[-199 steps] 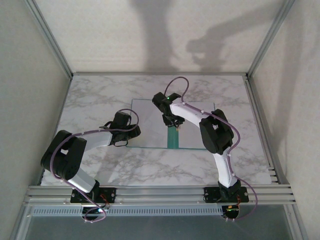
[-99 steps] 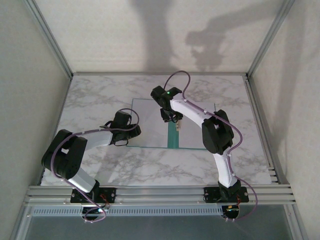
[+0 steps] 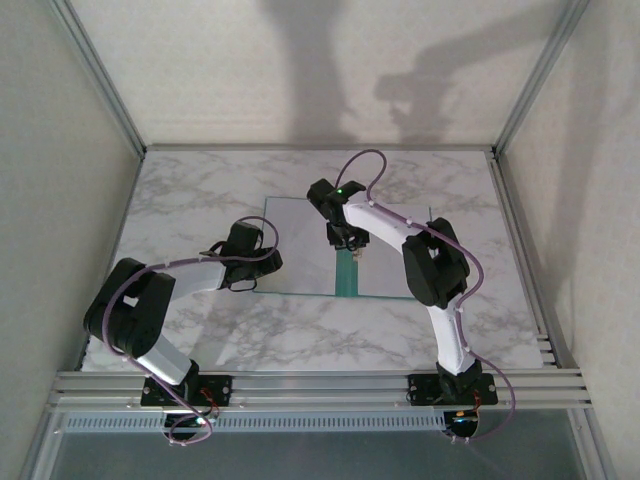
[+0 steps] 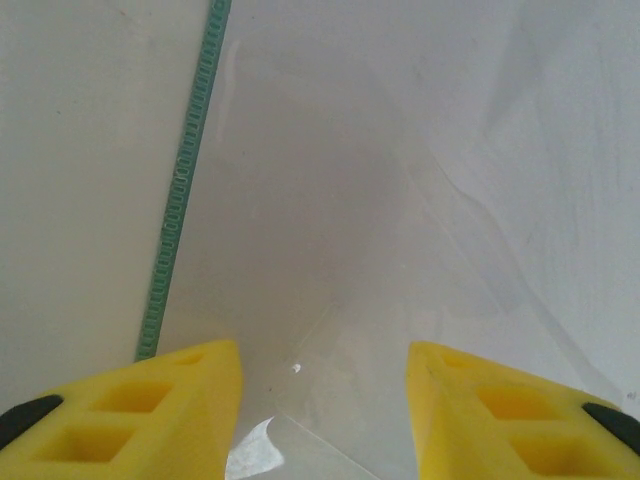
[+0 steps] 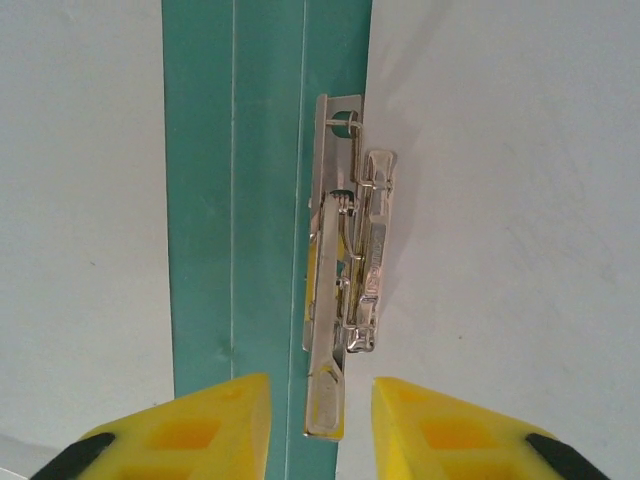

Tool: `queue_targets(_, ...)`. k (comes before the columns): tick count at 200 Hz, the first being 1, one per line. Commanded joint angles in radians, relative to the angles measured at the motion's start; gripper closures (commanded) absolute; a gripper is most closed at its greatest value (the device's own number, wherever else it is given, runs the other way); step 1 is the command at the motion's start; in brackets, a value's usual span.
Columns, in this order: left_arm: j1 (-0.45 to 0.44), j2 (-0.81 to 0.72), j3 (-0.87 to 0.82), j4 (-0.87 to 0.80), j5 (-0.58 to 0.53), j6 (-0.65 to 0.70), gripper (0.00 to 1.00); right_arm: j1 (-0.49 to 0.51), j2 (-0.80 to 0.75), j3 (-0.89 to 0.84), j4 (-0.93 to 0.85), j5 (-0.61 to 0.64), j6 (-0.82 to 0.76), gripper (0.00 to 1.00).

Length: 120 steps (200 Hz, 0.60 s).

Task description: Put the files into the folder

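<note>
Marble tabletop [image 3: 190,200] carries the folder [image 5: 230,200], with the right gripper [image 5: 320,390] poised over its teal fold, jaws partly apart and holding nothing. The metal fastener [image 5: 345,270] lies straight ahead, its near end between the fingertips and its long axis running away along the fold, with the folder's bare panel just to its right. The left gripper [image 4: 325,355], likewise part-open and empty, sits well off to the left, so the right arm is nearer.

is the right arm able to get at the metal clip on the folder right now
Probably yes: the right gripper hangs right over the metal clip beside the teal spine of the folder. Its jaws are apart, one either side of the clip's near end, and nothing lies between.
</note>
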Motion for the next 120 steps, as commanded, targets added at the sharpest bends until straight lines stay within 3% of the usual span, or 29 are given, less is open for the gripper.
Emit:
queue_targets(1,0.005,0.038,-0.006,-0.048,0.015,0.005,0.52,-0.005,-0.031,-0.001,0.000,-0.001,0.017,0.64)
queue_targets(120,0.006,0.048,-0.001,-0.049,0.013,0.008,0.52,-0.008,-0.038,0.035,-0.025,0.031,0.016,0.70)
